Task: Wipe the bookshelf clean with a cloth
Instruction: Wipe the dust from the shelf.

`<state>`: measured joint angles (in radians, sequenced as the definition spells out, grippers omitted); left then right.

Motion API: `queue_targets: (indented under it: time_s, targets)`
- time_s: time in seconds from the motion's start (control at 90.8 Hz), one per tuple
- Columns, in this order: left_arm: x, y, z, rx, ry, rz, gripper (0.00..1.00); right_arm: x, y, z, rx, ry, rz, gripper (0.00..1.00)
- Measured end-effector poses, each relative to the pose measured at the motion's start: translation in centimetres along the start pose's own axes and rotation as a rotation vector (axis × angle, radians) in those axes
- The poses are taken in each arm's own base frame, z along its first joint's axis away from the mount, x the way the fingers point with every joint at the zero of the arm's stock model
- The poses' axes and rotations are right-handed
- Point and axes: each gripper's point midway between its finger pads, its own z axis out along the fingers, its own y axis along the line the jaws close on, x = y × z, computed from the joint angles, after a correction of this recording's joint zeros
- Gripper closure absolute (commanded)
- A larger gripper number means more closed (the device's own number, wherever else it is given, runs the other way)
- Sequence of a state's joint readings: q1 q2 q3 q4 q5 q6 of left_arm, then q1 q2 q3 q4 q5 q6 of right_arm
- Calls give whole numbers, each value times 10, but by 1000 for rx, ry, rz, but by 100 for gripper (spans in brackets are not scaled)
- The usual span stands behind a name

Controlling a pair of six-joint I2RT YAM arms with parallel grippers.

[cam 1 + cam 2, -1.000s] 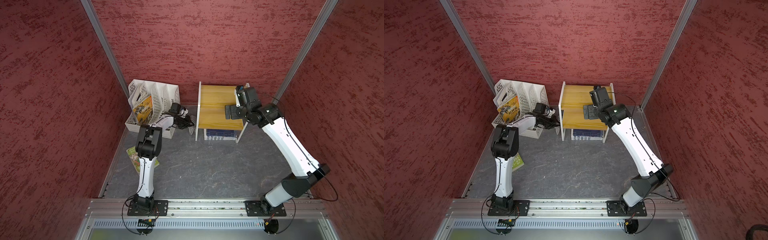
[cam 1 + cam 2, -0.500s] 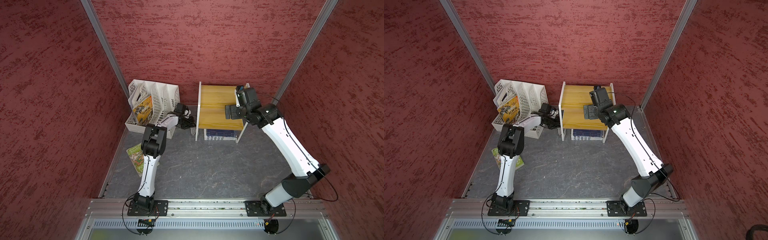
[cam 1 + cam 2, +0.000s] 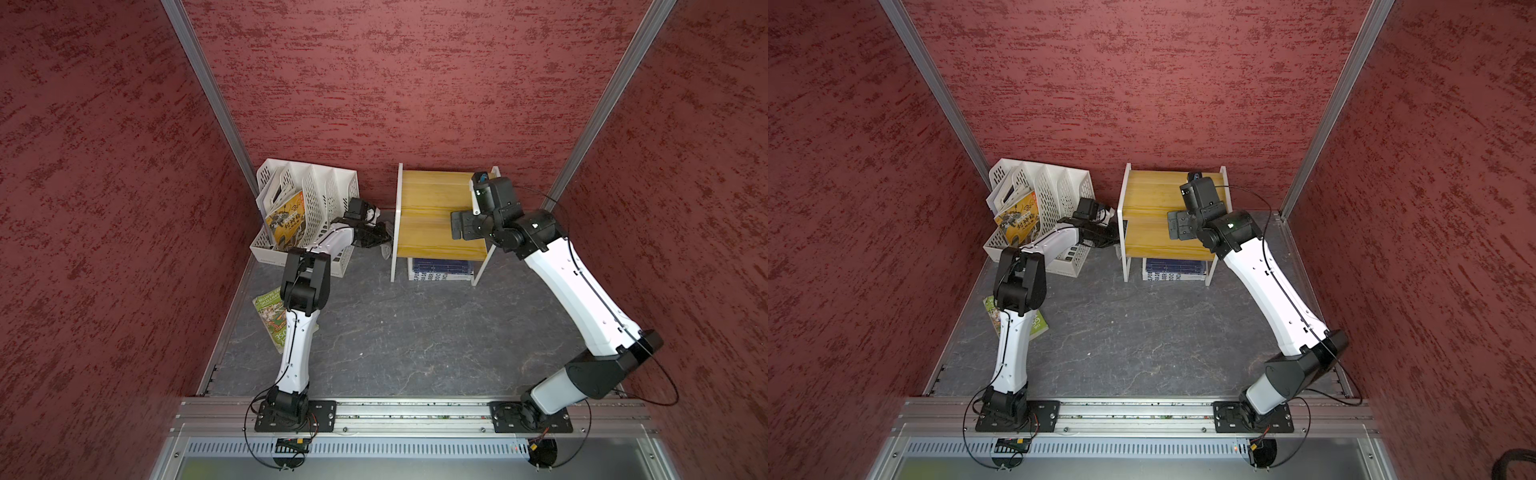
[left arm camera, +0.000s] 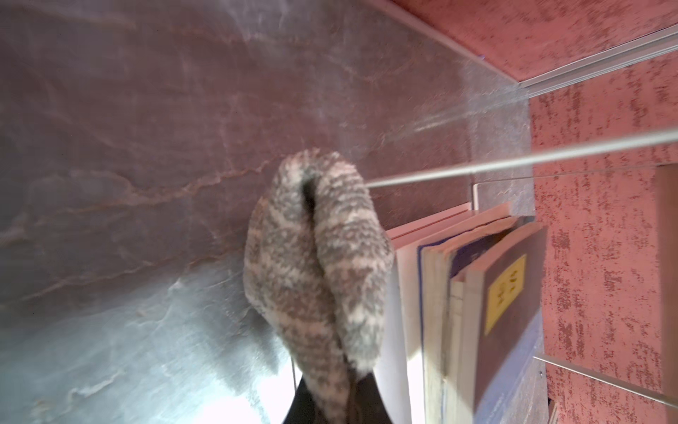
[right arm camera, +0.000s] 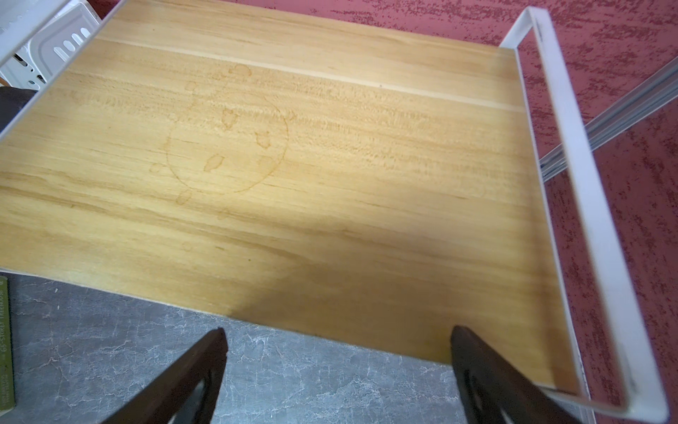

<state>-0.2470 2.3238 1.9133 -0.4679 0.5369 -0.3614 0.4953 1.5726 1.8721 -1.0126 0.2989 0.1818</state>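
The bookshelf point(image 3: 436, 216) point(image 3: 1158, 224) stands against the back wall, its tan boards between white side panels. A faint ring stain point(image 5: 227, 139) marks the board in the right wrist view. My right gripper point(image 3: 457, 224) point(image 5: 337, 336) hovers open over the front edge of the lower board, with nothing between its fingers point(image 5: 214, 348). The left gripper point(image 3: 376, 239) point(image 4: 332, 403) is shut on the cloth point(image 4: 319, 264), a bunched grey-beige striped rag. It hangs low just outside the shelf's left panel. In both top views the cloth is mostly hidden by the gripper.
A white perforated file organizer point(image 3: 307, 208) point(image 3: 1042, 199) with magazines stands at the back left. A green book point(image 3: 270, 316) point(image 3: 994, 309) lies on the grey floor under the left arm. Stacked books point(image 3: 440, 270) point(image 4: 477, 293) lie beneath the shelf.
My left arm has carried the cloth a little toward the back wall, and its elbow has shifted with it. The right arm has stayed put.
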Motion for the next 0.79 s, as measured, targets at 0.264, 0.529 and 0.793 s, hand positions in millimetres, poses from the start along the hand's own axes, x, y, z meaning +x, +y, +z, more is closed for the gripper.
queue_targets:
  time_s: [0.264,0.529,0.793]
  targets:
    - [-34,-50,-61,69,-135,84,100,1,0,-1,-3,-12,-4,2]
    - [-54,-85,-99,121,-227,156,100,1,0,0,-5,-19,-8,2]
    - [-46,-73,-80,98,-196,139,100,1,0,-1,-5,-20,-9,2]
